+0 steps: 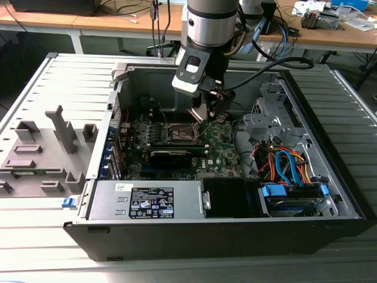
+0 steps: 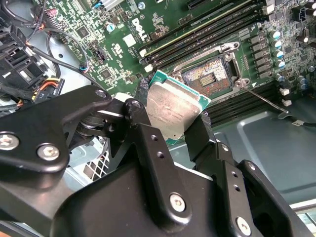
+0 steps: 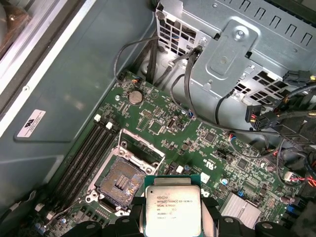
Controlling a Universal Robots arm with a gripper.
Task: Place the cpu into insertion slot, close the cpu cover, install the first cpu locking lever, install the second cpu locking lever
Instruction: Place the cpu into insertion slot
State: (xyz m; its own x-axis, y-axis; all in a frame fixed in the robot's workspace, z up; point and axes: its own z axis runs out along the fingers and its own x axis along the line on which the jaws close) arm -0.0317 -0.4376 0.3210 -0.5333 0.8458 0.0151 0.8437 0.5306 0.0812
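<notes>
My gripper [image 2: 170, 121] is shut on the cpu [image 2: 173, 108], a square chip with a silvery face and a green edge, pinched at two opposite sides by the black fingers [image 2: 136, 111]. The chip [image 3: 173, 210] hangs tilted just above the motherboard, close beside the insertion slot [image 3: 118, 182] but not over it. The slot [image 2: 207, 79] lies bare, its dark brownish-gold contacts exposed. The cpu cover [image 3: 140, 148] stands raised at the slot's edge. A thin locking lever [image 2: 266, 98] sticks out loose beside the slot. In the exterior view the gripper [image 1: 207, 115] is down inside the computer case.
Memory slots [image 2: 197, 29] run along one side of the slot. A metal drive cage [image 3: 232, 54] with black cables rises nearby. In the exterior view a black card [image 1: 171, 156], the power supply [image 1: 147, 200], coloured cables [image 1: 285, 165] and a grey foam tray [image 1: 41, 153] surround the work area.
</notes>
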